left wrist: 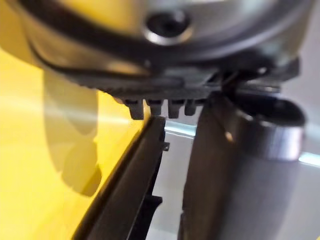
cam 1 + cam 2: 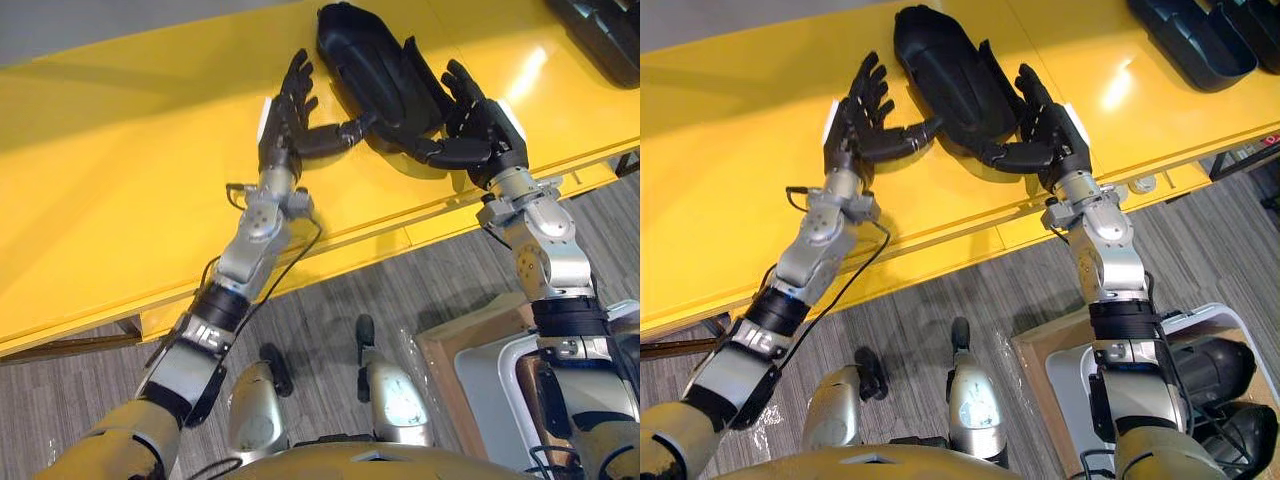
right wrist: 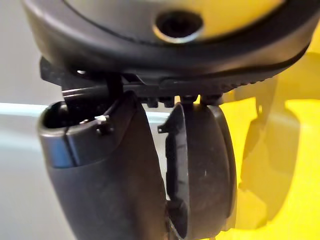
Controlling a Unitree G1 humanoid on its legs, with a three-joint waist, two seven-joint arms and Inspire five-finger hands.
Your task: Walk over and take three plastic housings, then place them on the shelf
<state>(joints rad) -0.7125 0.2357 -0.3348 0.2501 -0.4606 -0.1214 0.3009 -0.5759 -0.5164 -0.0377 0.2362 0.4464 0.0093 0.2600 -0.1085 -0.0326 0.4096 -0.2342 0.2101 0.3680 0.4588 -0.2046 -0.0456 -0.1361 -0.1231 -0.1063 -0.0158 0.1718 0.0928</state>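
Now both robot hands bracket one black plastic housing (image 2: 375, 70) lying toward the far edge of the yellow surface (image 2: 120, 180). Your left robot hand (image 2: 285, 120) stands just beside it, fingers straight and spread, thumb reaching to its near end. Your right robot hand (image 2: 480, 125) lays straight fingers along its right flank, thumb stretched across below. Neither is closed round it. More housings (image 2: 1195, 35) lie at the far right corner. To do this step well, bring your left palm against the shell, press evenly from both sides, and keep it level; the hold looks loose.
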